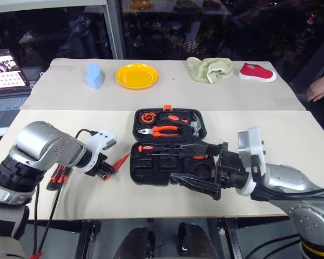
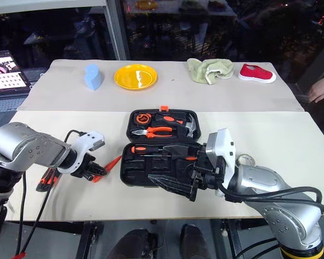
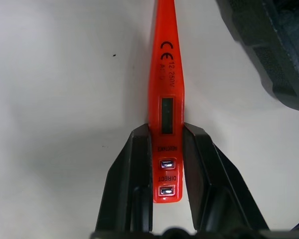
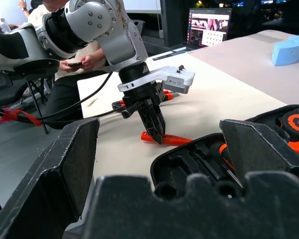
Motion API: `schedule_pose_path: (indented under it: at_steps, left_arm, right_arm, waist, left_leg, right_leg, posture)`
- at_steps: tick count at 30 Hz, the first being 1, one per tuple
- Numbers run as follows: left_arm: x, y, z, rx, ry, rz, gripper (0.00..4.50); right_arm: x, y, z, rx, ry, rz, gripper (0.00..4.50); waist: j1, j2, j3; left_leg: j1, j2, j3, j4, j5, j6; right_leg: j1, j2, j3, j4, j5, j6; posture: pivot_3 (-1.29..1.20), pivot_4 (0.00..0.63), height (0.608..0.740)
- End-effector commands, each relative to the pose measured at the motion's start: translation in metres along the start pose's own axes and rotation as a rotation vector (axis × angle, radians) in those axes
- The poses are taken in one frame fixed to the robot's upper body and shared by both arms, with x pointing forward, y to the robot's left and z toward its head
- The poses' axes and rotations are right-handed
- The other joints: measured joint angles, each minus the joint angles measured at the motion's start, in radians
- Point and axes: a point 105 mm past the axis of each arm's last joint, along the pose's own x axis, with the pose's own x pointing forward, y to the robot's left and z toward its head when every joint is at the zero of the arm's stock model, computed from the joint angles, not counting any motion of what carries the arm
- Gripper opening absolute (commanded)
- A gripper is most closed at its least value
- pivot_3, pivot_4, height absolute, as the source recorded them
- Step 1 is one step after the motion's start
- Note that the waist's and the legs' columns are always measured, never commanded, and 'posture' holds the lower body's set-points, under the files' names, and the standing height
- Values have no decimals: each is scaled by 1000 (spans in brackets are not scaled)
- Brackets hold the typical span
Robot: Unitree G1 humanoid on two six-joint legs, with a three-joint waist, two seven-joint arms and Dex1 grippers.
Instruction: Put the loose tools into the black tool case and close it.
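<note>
Left pincer (image 3: 167, 164) straddles the red tester (image 3: 167, 99) — fingers against its sides.

Robot arms: silver shells, black joints.
Left arm (image 1: 46, 147): screw-dotted silver casing, white wrist block, black cable looped beside it; right arm (image 1: 291, 183) likewise, black fingers.

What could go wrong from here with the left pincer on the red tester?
1. The left pincer grips the red tester at its butt end, so the long front may droop or swing on lifting.
2. The right pincer hovers open over the black tool case, crowding the drop path.
</note>
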Motion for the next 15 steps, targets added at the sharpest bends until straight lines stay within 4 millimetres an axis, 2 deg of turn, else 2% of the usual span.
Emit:
schedule_pose_path:
  at_steps: [1,6,10,13,15]
  left_arm:
    - [-5,21,-4,23,-35,78,406]
    - [-19,41,18,244,-191,80,406]
    - [-29,48,32,406,-248,36,406]
    - [-38,42,40,547,-246,-56,406]
    - [-45,32,47,671,-232,-149,406]
  right_arm:
    - [-7,-1,10,-43,-20,-13,4500]
    - [-14,-1,9,-35,10,-10,4500]
    - [-17,-1,8,-24,23,-12,4500]
    - [-18,0,7,-20,37,-17,4500]
    - [-19,0,8,-18,41,-25,4500]
  waist:
    - [-1,0,0]
    - [0,0,0]
    - [5,0,1]
    - [11,-2,1]
    - [13,-3,0]
  left_leg:
    - [0,0,0,0,0,0]
    - [-1,1,0,-1,0,-1]
    - [-2,1,0,-1,-1,0]
    - [-6,1,0,-1,-2,3]
    - [-15,1,1,2,-1,6]
  right_leg:
    - [0,0,0,0,0,0]
    - [-1,-1,1,0,-1,-2]
    - [-1,-2,0,-2,-1,-2]
    - [-3,-4,-1,-3,-1,-2]
    - [-12,-3,-2,-2,0,-1]
  posture:
    - [0,150,740]
    - [0,150,740]
    - [0,150,740]
    - [0,150,740]
    - [0,150,740]
